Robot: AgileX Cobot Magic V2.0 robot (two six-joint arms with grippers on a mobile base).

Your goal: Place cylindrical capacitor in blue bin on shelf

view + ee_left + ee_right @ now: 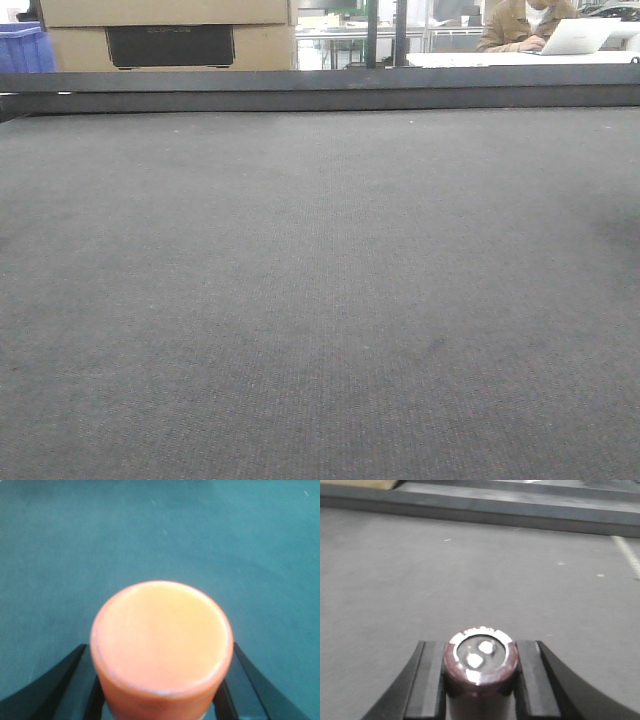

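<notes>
From the front, the grey mat (320, 300) fills the view with no arm over it. Far back at 10 o'clock a blue crate (22, 50) stands beside cardboard boxes (170, 30). At 1 o'clock a person (525, 25) sits at a laptop (578, 38).

At the left wrist, the left gripper (159, 647) is closed around an orange cylinder (162, 630), with black fingers at 8 and 4 o'clock.

At the right wrist, the right gripper (480, 655) clamps the cylindrical capacitor (480, 660) by its sides, at 6 o'clock above the mat. That grip probably stops it rolling and leaves it free to drop into a bin. It has a dark maroon-brown sleeve, a silvery rim and 2 bright terminals.
</notes>
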